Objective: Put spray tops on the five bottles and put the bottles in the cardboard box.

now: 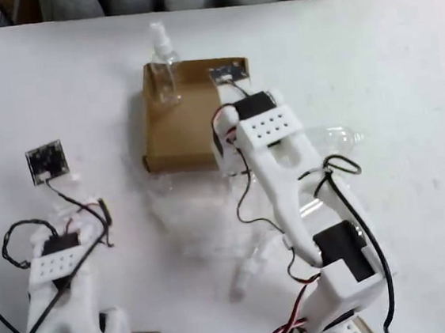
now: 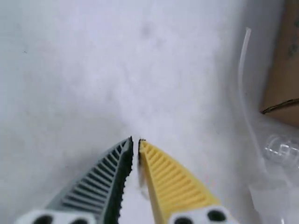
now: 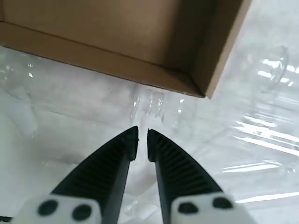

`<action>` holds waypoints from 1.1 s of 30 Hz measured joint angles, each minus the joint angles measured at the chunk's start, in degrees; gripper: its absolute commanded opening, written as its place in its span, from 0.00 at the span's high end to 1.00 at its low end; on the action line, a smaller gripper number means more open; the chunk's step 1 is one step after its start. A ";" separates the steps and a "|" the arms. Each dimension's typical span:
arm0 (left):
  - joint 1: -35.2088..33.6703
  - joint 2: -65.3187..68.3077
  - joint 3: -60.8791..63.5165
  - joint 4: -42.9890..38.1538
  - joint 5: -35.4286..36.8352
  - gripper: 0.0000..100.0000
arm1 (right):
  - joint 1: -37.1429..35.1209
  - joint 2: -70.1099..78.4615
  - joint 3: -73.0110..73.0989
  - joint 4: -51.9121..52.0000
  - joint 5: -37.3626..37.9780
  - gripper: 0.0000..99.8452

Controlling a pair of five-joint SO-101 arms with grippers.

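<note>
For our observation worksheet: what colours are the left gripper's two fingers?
One grey, one yellow on the left gripper; left wrist view shows it best.

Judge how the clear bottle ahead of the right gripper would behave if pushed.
Lying on its side, the clear bottle would probably roll. It looks empty, so likely light. Its glossy plastic may slip in the right gripper.

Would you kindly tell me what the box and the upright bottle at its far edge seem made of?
The box looks like plain brown cardboard, matte, with dull walls and folded edges. The upright bottle seems clear, glossy plastic: the brown shows through it and it catches highlights, though glass cannot be ruled out.
</note>
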 measured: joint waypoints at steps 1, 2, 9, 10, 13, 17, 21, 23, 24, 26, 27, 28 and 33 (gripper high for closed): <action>0.00 0.35 -0.44 0.00 0.00 0.98 | 0.00 0.00 0.00 -0.09 0.00 0.99; 0.00 0.79 -0.88 0.00 0.00 0.98 | 0.00 0.00 0.00 -0.26 0.00 0.99; -1.49 8.79 -6.86 1.49 0.00 0.98 | 0.00 0.00 3.87 -2.46 0.00 0.99; -1.49 9.76 -7.38 1.76 0.00 0.98 | 0.00 0.00 4.66 -3.34 0.00 0.99; -1.58 10.81 -7.74 1.85 0.00 0.98 | 0.00 0.00 6.07 -5.71 0.00 0.99; -1.58 10.90 -7.74 1.85 0.00 0.98 | -0.26 0.00 6.68 -7.82 0.00 0.99; -1.58 10.90 -7.74 1.85 0.00 0.98 | -2.46 0.00 6.68 -8.62 0.00 0.99; -1.58 10.90 -7.74 1.85 0.00 0.98 | -4.13 0.00 6.68 -8.62 0.00 0.99; -1.58 10.90 -7.74 1.85 0.00 0.98 | -5.10 0.00 6.68 -8.62 0.00 0.99; -1.58 10.90 -7.74 1.85 0.00 0.98 | -6.86 0.00 6.68 -8.62 0.00 0.99; -1.58 10.90 -7.74 1.85 0.00 0.98 | -7.65 0.00 6.68 -8.62 0.00 0.99; -1.58 10.90 -7.74 1.85 0.00 0.98 | -8.44 0.00 6.68 -8.62 0.00 0.99; -1.58 10.90 -7.74 1.85 0.00 0.98 | -11.52 0.00 6.68 -10.11 0.00 0.99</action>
